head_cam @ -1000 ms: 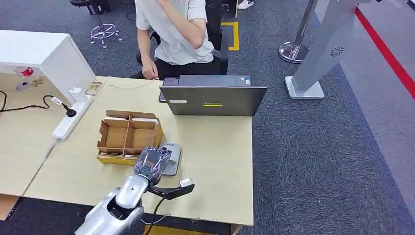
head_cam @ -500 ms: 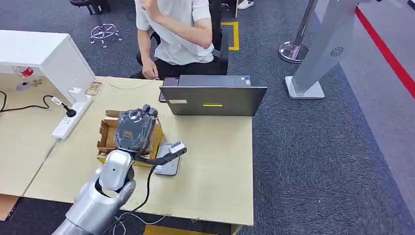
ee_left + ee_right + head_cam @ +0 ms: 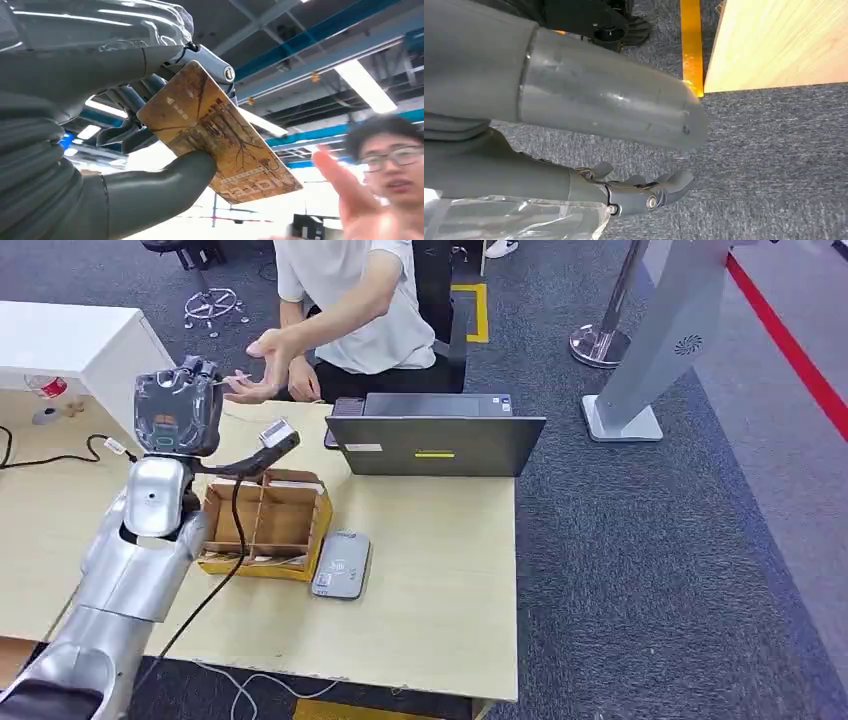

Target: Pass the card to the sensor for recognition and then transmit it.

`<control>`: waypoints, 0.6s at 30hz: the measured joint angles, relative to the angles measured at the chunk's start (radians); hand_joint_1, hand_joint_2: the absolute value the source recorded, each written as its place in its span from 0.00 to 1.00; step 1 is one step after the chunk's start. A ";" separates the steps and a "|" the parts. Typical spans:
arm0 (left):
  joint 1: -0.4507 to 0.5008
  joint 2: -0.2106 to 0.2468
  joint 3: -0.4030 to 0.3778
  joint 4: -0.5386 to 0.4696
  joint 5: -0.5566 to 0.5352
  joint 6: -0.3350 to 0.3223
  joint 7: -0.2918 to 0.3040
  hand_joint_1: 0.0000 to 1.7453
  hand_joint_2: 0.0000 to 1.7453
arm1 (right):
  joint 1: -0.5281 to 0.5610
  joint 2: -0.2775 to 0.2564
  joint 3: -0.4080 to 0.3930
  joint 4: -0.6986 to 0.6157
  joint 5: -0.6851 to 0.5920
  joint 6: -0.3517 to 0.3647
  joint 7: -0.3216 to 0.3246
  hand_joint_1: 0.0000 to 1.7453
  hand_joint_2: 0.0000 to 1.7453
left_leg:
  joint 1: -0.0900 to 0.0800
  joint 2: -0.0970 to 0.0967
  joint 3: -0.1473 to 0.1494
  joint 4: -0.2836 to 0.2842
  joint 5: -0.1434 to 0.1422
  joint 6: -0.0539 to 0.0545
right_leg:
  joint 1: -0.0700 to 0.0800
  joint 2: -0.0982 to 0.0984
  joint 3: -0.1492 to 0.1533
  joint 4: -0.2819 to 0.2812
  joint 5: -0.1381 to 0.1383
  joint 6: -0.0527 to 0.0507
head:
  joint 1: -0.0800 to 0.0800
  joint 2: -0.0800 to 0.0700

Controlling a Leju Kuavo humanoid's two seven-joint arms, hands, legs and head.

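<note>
Right hand [image 3: 634, 192] hangs beside the table edge over grey carpet, fingers loosely spread, nothing in them. On the light wood table [image 3: 440, 570], nearest the robot, the grey card reader [image 3: 341, 564] lies flat, touching the right side of the cardboard divider box [image 3: 264, 523]. Left arm is raised above the table's left half, over the box's left side. Left hand [image 3: 177, 416] is up at the far-left table edge, palm side facing away from the head camera. Left wrist view: left hand [image 3: 125, 120] grips the card [image 3: 220, 135], thumb under it, fingers on top; the card is brown and tan with a tree-like print, tilted, its free end sticking out toward the person. In the head view the card itself is hard to make out past the hand. Farther back, a white power strip [image 3: 145, 483] with a black plug lies at left, and a dark laptop [image 3: 435, 435] stands open at the far table edge, its back to the robot. Behind the table a seated person in a light shirt reaches one open hand [image 3: 262, 365] out, just beside the robot's left hand. Cannot tell if they touch.
</note>
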 joint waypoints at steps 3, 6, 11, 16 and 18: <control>-0.021 0.016 0.019 0.050 0.000 0.006 0.000 1.00 1.00 | 0.000 0.000 0.000 0.001 0.003 0.002 -0.002 0.00 0.00 | 0.000 0.000 0.000 0.000 0.000 0.000 | 0.000 0.000 0.000 0.000 0.000 0.000 | 0.000 0.000; -0.025 0.026 0.026 0.092 0.000 0.004 0.000 1.00 1.00 | 0.000 0.000 0.002 0.001 0.006 0.002 -0.002 0.00 0.00 | 0.000 0.000 0.000 0.000 0.000 0.000 | 0.000 0.000 0.000 0.000 0.000 0.000 | 0.000 0.000; -0.031 0.030 0.027 0.138 -0.002 -0.004 0.005 0.00 1.00 | -0.001 0.000 0.006 0.001 0.011 0.003 -0.005 0.00 0.00 | 0.000 0.000 0.000 0.000 0.000 0.000 | 0.000 0.000 0.000 0.000 0.000 0.000 | 0.000 0.000; -0.023 0.028 0.027 0.162 -0.001 0.008 0.008 0.00 1.00 | -0.001 0.001 0.014 0.001 0.013 0.003 -0.015 0.00 0.00 | 0.000 0.000 0.000 0.000 0.000 0.000 | 0.000 -0.001 0.000 0.000 0.000 0.000 | 0.000 0.000; -0.015 0.026 0.027 0.164 0.000 0.010 0.006 0.00 1.00 | 0.000 0.001 0.016 0.001 0.013 0.003 -0.017 0.00 0.00 | 0.000 0.000 0.000 0.000 0.000 0.000 | 0.000 0.000 0.000 0.000 0.000 0.000 | 0.000 0.000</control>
